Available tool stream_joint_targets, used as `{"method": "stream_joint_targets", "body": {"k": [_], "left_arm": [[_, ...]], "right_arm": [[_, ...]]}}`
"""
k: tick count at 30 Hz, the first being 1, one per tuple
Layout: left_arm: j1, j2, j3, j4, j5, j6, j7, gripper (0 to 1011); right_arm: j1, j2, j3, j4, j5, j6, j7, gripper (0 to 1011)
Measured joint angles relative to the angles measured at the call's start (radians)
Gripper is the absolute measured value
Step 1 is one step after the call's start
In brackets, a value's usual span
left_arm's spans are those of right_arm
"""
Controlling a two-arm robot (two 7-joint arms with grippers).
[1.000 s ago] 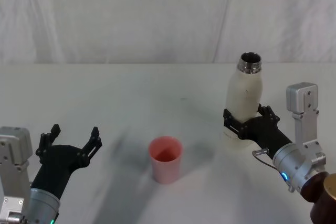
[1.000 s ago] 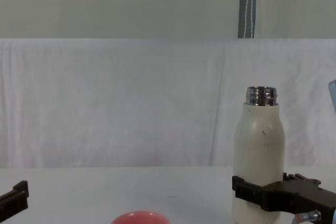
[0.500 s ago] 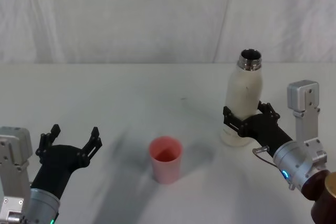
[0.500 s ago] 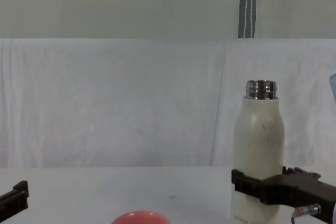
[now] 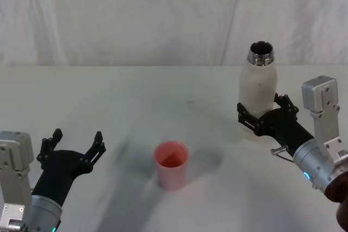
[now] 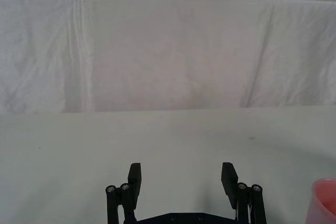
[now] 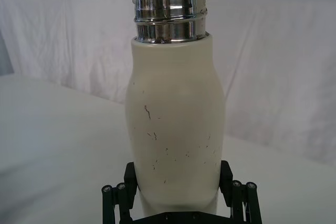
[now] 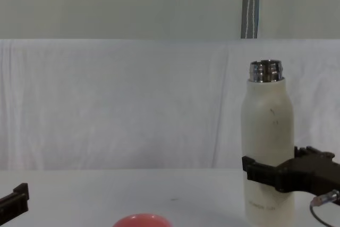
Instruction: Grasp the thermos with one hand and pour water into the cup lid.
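Note:
The thermos (image 5: 257, 95) is a tall cream-white bottle with an open steel neck, upright at the right and held a little off the table. My right gripper (image 5: 263, 119) is shut on the lower body of the thermos (image 7: 176, 129), its black fingers on either side; the chest view has the thermos (image 8: 267, 147) above the table with the right gripper (image 8: 276, 176) clamped near its base. The cup lid (image 5: 172, 164), coral pink and mouth up, stands at the table's middle front, its rim (image 8: 141, 220) peeking at the chest view's lower edge. My left gripper (image 5: 73, 146) hovers open at the near left.
A white cloth (image 5: 136, 96) covers the table and a white draped backdrop (image 5: 163, 14) hangs behind it. In the left wrist view the left gripper (image 6: 181, 178) faces bare cloth with the cup lid (image 6: 325, 203) at one edge. A grey pole (image 8: 251, 3) stands behind the backdrop.
The right gripper has lifted the thermos off the table and carried it slightly up and to the right. Left gripper and cup lid are unmoved.

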Motion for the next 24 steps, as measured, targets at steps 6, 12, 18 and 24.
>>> {"method": "stream_joint_targets", "body": {"k": [6,12,18,24], "left_arm": [[0.0,0.0,0.0,0.0,0.0,0.0,0.0,1001],[0.0,0.0,0.0,0.0,0.0,0.0,0.0,1001],[0.0,0.0,0.0,0.0,0.0,0.0,0.0,1001],[0.0,0.0,0.0,0.0,0.0,0.0,0.0,1001]], "right_arm": [[-0.004,0.036,-0.012,-0.023,-0.067,-0.031,0.002,956],[-0.004,0.067,-0.032,-0.032,-0.155,-0.076,0.003,956],[0.003,0.09,-0.057,-0.028,-0.255,-0.128,-0.009,956],[0.009,0.109,-0.081,-0.016,-0.376,-0.179,-0.042,956]]}}
